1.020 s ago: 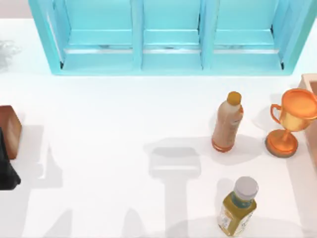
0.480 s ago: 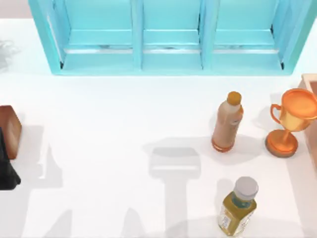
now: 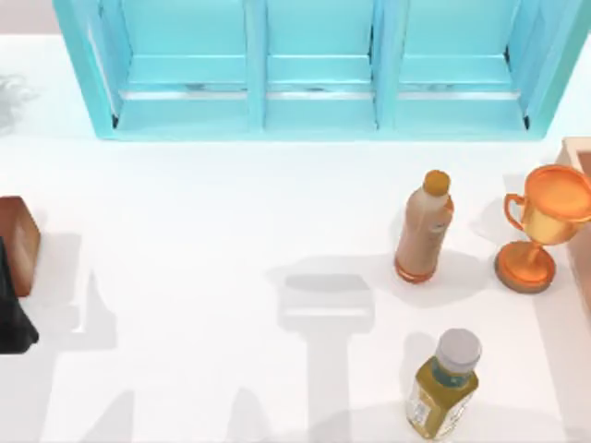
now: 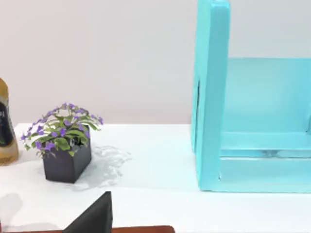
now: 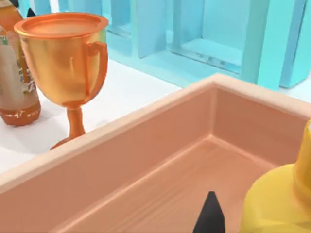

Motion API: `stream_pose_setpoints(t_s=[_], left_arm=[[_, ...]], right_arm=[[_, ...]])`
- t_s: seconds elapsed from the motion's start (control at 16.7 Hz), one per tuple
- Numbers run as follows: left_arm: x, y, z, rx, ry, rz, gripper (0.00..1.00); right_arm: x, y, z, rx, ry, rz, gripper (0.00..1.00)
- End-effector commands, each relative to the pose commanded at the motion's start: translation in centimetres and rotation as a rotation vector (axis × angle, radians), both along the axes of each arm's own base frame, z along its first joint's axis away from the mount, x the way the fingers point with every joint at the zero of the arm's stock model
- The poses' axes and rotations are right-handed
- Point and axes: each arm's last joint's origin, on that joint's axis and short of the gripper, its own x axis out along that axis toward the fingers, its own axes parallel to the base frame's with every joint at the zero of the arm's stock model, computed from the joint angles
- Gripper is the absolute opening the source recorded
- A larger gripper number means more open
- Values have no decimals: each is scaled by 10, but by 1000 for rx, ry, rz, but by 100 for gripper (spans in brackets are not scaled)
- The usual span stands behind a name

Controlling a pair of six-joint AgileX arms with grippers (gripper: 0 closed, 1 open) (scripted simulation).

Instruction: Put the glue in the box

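In the right wrist view a dark tip of the right gripper's fingers (image 5: 210, 216) sits just beside the glue (image 5: 279, 199), inside the peach box (image 5: 121, 160); whether they clamp it I cannot tell. The turquoise box (image 3: 314, 115) stands at the tabletop's far edge.

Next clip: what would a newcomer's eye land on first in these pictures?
The big turquoise box with its three compartments spans the table's far edge. On the table's right side stand a shiny orange trophy cup, a tan bottle with an orange cap and, nearer the front, a yellow juice bottle. The right wrist view looks into a pale peach box with something yellow inside.
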Motion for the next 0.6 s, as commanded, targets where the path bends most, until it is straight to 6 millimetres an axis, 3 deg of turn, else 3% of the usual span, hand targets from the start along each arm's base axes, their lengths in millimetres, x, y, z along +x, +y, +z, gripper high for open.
stream_pose_setpoints(t_s=[0.6], left_arm=[[0, 0, 0, 0, 0, 0, 100]], right_arm=[[15, 13, -10, -78, -8, -39, 0]])
